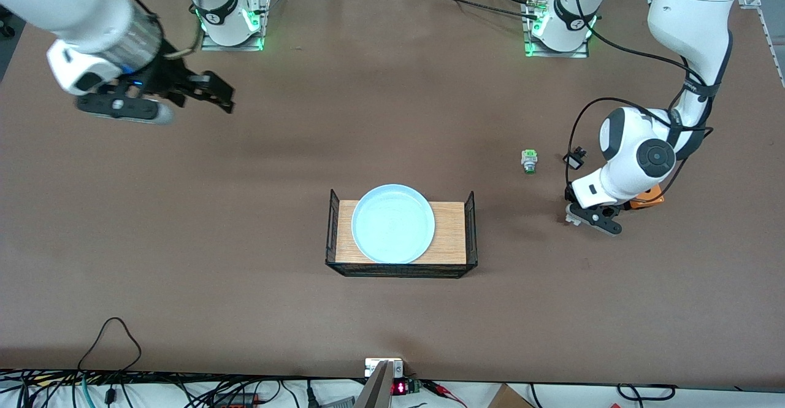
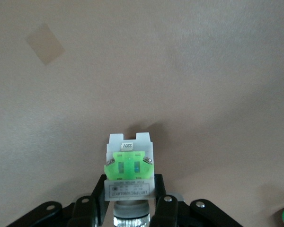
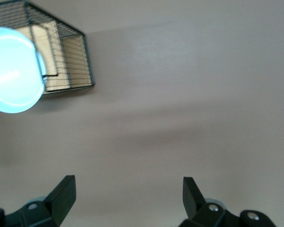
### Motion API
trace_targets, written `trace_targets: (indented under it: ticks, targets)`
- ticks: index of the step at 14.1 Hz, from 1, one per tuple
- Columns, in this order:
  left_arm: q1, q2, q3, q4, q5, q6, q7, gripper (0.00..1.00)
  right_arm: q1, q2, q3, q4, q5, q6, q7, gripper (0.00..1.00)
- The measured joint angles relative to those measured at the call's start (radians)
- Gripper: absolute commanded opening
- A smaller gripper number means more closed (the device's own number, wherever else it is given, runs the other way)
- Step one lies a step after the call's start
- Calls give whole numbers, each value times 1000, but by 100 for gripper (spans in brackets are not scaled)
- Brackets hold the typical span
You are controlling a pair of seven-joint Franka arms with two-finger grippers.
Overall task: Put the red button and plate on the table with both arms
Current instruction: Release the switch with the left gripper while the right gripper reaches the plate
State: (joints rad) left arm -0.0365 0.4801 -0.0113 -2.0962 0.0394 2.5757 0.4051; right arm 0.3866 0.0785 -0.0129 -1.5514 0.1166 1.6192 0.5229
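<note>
Left claw (image 1: 590, 216) sits low over the worktop (image 1: 245, 310) at the left arm's end, clamped on the red button (image 2: 129, 172); in the left wrist view its white body and green block stick out between the fingers (image 2: 164, 208), the cap hidden. Right claw (image 1: 211, 92) hangs high over the right arm's end, fingers wide apart, holding nothing, on the move. Plate (image 1: 393, 223) is in the wire-ended tray (image 1: 451, 236) mid-worktop, not yet on the brown surface. Risks, my read: the button's grip looks shallow, so releasing from height could tip or roll it toward the green-capped switch (image 1: 528, 161) just beside the drop zone. The plate's rim overhangs the tray edges, so a one-sided pinch may drag the tray along.
</note>
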Motion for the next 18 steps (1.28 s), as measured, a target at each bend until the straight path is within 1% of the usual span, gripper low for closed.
trace_targets:
  ticks: [1,2,3,4,8,9,10,12,13,16,18]
  targets:
    - [0,6,0,-8,0,21,0,43,33,17,0,0,0,25,26,100]
    - [0,12,0,-14,0,39,0,63,66,35,1,-1,0,55,63,100]
    - [1,11,0,-18,0,45,1,86,100,54,1,-1,0,81,115,100]
    - [2,12,0,-19,0,49,2,100,131,72,1,-1,0,101,181,100]
    - [2,9,0,-14,0,50,3,100,239,134,1,0,0,231,503,100]
    - [2,0,-1,-5,0,24,3,100,259,151,1,5,0,263,580,100]
    - [2,-16,-1,15,0,-30,3,100,272,173,1,19,0,288,639,100]
    - [2,-57,-2,91,0,-214,3,100,284,230,0,69,0,310,706,100]
    - [1,-77,-2,146,0,-327,3,100,286,261,0,98,0,323,718,100]
    - [1,-112,-4,346,0,-654,3,100,286,349,-2,147,0,410,766,100]
    - [-1,-119,-7,475,0,-837,-5,100,294,398,-2,155,0,455,796,100]
